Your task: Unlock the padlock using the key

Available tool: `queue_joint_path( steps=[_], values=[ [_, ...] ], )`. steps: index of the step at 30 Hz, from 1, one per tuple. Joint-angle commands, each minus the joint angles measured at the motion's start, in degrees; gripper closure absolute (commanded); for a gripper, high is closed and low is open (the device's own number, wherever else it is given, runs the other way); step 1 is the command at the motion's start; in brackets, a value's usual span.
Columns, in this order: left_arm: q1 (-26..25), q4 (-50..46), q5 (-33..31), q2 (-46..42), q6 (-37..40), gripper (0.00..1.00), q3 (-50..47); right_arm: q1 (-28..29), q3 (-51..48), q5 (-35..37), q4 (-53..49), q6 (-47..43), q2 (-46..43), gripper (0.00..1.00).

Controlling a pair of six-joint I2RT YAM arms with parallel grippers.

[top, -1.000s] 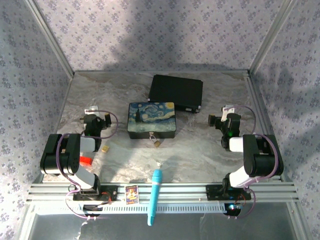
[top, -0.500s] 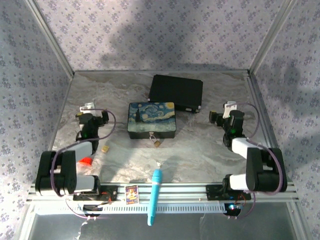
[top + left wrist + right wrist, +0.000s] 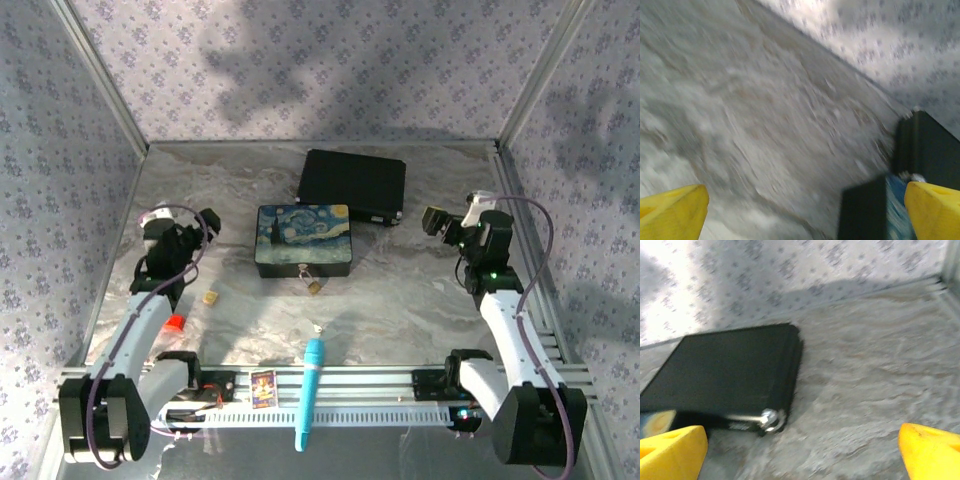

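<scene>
The tiny brass padlock (image 3: 313, 286) hangs at the front of the painted box (image 3: 304, 240), mid-table. The small silvery key (image 3: 319, 327) lies on the marble a little nearer, just beyond the tip of the blue marker. My left gripper (image 3: 198, 226) hovers left of the painted box, open and empty. In the left wrist view its yellow fingers (image 3: 675, 212) stand wide apart around the gripper (image 3: 805, 215), with the box's dark side (image 3: 867, 210) at the right. My right gripper (image 3: 438, 221) hovers right of the box, also open and empty (image 3: 800, 452).
A black case (image 3: 352, 185) (image 3: 725, 375) lies behind the painted box. A tan block (image 3: 210, 297) and a red piece (image 3: 174, 322) sit near the left arm. The blue marker (image 3: 310, 390) and a small card (image 3: 263, 387) rest on the front rail.
Both arms have stretched out: their elbows dropped toward the near edge, the left gripper rose and the right gripper drifted right and back. Both stayed open. Objects have not moved.
</scene>
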Motion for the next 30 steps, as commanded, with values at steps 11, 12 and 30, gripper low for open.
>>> queue_joint_path(
  steps=[11, 12, 30],
  values=[
    [-17.1, -21.2, 12.7, -1.2, -12.7, 0.01, 2.6, 25.7, 1.2, -4.3, -20.1, 6.8, 3.2, 0.13],
    [-18.5, -21.6, 12.1, -1.0, -13.4, 0.02, 2.6, 28.3, 1.1, -3.0, -20.1, 6.9, 4.1, 0.16],
    [-35.3, -18.0, 1.0, 5.3, -24.7, 0.07, 1.3, 58.3, 5.1, -1.3, -16.3, 2.1, 23.4, 0.44]
  ],
)
